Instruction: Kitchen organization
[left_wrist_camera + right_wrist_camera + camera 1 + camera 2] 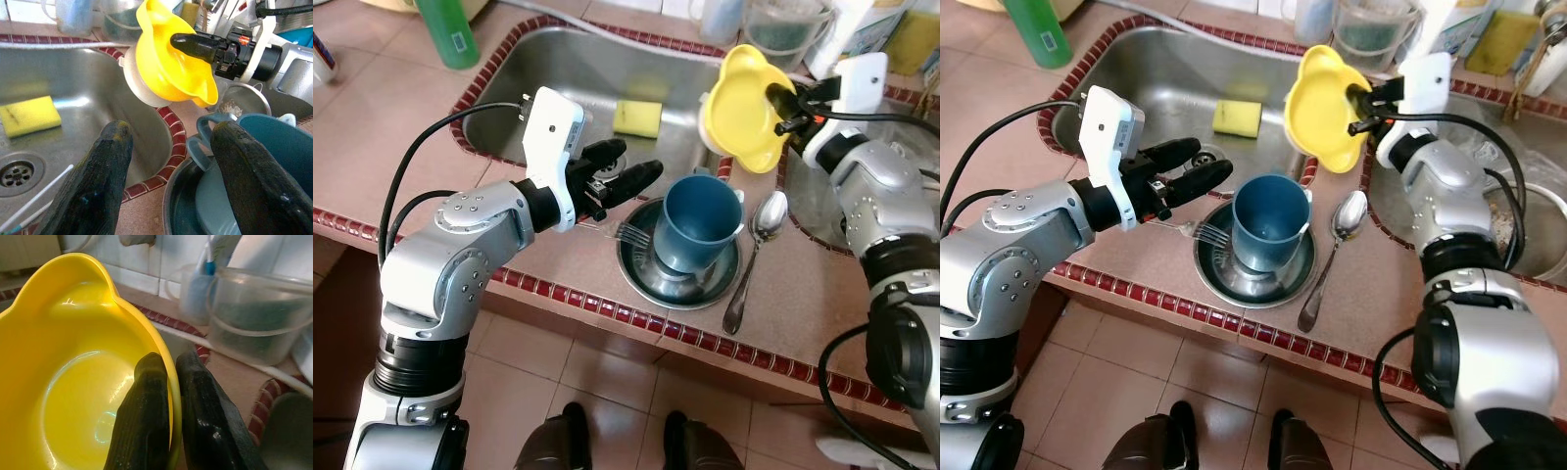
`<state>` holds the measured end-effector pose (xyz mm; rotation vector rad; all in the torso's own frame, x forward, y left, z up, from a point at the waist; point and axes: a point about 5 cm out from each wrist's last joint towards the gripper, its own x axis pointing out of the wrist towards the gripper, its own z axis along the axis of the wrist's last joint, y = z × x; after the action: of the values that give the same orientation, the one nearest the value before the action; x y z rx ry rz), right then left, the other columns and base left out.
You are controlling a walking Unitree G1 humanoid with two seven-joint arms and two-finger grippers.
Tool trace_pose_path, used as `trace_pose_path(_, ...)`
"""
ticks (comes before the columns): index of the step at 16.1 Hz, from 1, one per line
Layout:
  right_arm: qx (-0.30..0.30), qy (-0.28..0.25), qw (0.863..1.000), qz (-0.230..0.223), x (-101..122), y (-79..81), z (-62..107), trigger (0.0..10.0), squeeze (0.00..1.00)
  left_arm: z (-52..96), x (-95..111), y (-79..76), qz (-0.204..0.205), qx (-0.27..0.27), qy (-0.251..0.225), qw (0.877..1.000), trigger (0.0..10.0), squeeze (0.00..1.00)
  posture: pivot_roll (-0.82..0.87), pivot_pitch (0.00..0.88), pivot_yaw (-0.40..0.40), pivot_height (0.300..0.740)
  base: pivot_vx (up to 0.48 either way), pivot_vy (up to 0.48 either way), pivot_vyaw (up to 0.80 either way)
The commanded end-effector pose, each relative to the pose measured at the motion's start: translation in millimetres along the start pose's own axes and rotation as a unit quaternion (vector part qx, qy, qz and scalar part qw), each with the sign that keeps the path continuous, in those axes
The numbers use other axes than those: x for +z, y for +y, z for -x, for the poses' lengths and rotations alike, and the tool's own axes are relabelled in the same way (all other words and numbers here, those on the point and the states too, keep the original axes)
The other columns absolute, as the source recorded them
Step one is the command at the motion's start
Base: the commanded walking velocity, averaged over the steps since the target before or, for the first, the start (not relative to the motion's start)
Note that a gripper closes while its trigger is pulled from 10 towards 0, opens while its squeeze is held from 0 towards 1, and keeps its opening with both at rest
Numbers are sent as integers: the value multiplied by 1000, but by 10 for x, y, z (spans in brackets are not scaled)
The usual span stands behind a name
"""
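Right gripper [787, 106] pinched rim of yellow bowl [741, 110], lifted above far edge of counter by sink [548, 59]. Left gripper [628, 176] hovered, fingers spread, just left of blue cup [697, 221] in metal bowl [642, 274]. Fork [628, 233], spoon [756, 257] unsorted. Early stage, I'd judge.

Tiled kitchen counter with a steel sink

Pinkish-tan counter [401, 137] tiles, edged in dark red trim [607, 305], surround the stainless sink [558, 78]; below the counter's front edge lies a tan tiled floor [607, 382]. Light is even.

cup [701, 221] in bowl [641, 279], spoon [756, 255] right, sink [558, 88] behind
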<state>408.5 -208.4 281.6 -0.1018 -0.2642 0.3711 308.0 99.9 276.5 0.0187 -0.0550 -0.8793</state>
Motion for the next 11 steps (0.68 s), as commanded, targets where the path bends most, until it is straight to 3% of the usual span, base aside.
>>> trace_pose_path(1,9,-11,1000,6,91,5,-40,10000,0,19,66,-43,-9,-5,-9,1000,10000,0,-22,349,-32,740,0,0,0)
trace_pose_path(11,66,0,998,-11,172,179,-188,10000,0,32,90,-74,1,-2,-12,1000,10000,0,-18,368,-38,740,0,0,0)
